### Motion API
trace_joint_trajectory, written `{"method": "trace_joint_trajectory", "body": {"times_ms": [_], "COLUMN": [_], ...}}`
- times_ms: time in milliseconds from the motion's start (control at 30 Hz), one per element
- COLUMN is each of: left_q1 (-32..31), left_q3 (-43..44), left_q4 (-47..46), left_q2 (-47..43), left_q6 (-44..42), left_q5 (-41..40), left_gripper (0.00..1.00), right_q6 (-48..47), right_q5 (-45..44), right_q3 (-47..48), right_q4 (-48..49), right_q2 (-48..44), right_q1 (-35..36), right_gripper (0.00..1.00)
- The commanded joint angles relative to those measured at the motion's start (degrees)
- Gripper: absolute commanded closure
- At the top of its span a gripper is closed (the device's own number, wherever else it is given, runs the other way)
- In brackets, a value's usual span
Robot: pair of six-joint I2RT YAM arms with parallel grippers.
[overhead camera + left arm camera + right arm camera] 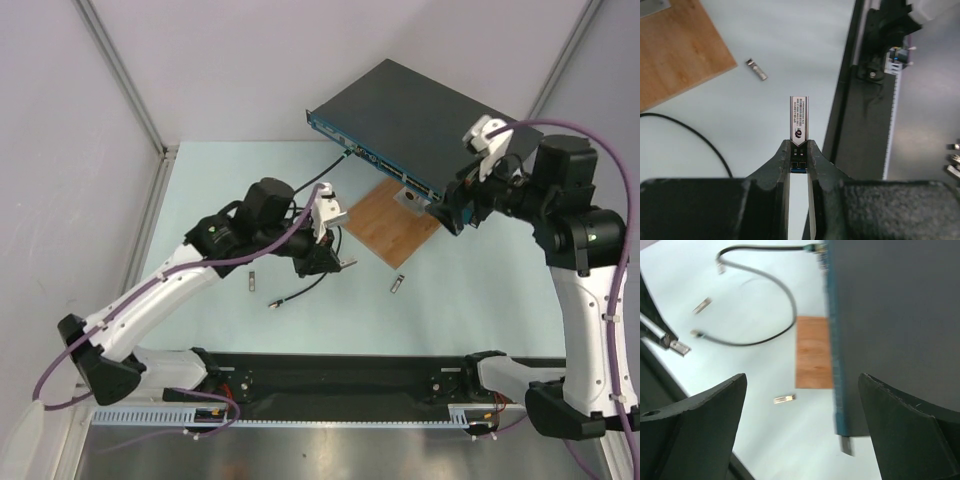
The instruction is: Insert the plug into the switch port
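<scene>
The switch [415, 115] lies at the back, matt black on top, its blue port face [375, 160] turned toward the arms. My left gripper [335, 262] hovers over the table left of the wooden board, shut on a small metal plug [799, 120] whose labelled end sticks out past the fingertips [784, 152]. The right gripper [452, 208] is at the switch's near right corner. In the right wrist view it [802, 382] stands wide open, with the switch's blue edge [836, 370] between its fingers; whether they touch it I cannot tell.
A brown wooden board [393, 222] lies in front of the switch. Two loose plugs [253, 281] [398, 284] rest on the table. A black cable [318, 183] runs from a port, its free end [275, 300] on the table. The black base rail [340, 375] lines the near edge.
</scene>
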State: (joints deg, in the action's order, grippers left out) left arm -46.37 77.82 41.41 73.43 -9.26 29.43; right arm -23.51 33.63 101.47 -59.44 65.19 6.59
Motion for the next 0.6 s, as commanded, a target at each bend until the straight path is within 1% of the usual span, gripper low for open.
{"method": "trace_joint_trajectory", "body": {"times_ms": [0, 33, 100, 133, 167, 233, 267, 367, 400, 467, 500, 567], "left_q1": [0.23, 0.31, 0.93, 1.37, 1.72, 3.12, 3.48, 4.27, 4.53, 4.62, 4.71, 4.71], "left_q3": [1.28, 0.58, -1.7, -2.32, -2.85, -3.11, -3.2, -3.9, -4.08, -4.69, -4.87, -4.96], "left_q4": [0.69, -0.09, -1.59, -2.2, -2.12, -1.77, -1.6, -2.64, -3.17, -4.05, -4.75, -5.28], "left_q2": [-3.19, -3.99, -5.22, -6.18, -6.37, -6.54, -6.54, -6.37, -6.28, -6.19, -6.19, -5.93], "left_q6": [4.59, 5.64, 8.63, 8.82, 8.9, 10.84, 11.8, 14.17, 14.96, 16.98, 17.34, 18.22], "left_q5": [7.82, 8.97, 12.66, 13.71, 16.51, 19.25, 20.39, 24.26, 26.01, 27.17, 27.61, 29.01], "left_gripper": [1.0, 1.0, 1.0, 1.0, 1.0, 0.99, 1.0, 1.0, 1.0, 1.0, 1.0, 1.0], "right_q6": [-4.51, -5.66, -8.3, -10.66, -11.81, -13.84, -14.11, -15.77, -16.39, -18.23, -18.68, -19.38], "right_q5": [-0.4, -0.06, 1.95, 2.84, 3.63, 4.78, 4.43, -1.53, -5.03, -8.12, -10.57, -14.09], "right_q3": [-4.33, -5.66, -8.82, -11.71, -13.21, -15.94, -16.39, -16.66, -16.66, -16.66, -16.66, -16.83], "right_q4": [2.31, 2.83, 5.38, 6.52, 8.27, 9.51, 10.65, 11.01, 10.75, 10.49, 10.48, 10.31], "right_q2": [-2.6, -4.09, -6.47, -8.74, -9.72, -10.87, -11.31, -10.61, -9.65, -8.68, -7.72, -6.48], "right_q1": [6.13, 9.55, 12.47, 15.18, 16.6, 20.11, 24.13, 32.58, 38.53, 43.66, 47.51, 52.19], "right_gripper": [0.0, 0.0, 0.0, 0.0, 0.0, 0.0, 0.0, 0.0, 0.0, 0.0, 0.0, 0.0]}}
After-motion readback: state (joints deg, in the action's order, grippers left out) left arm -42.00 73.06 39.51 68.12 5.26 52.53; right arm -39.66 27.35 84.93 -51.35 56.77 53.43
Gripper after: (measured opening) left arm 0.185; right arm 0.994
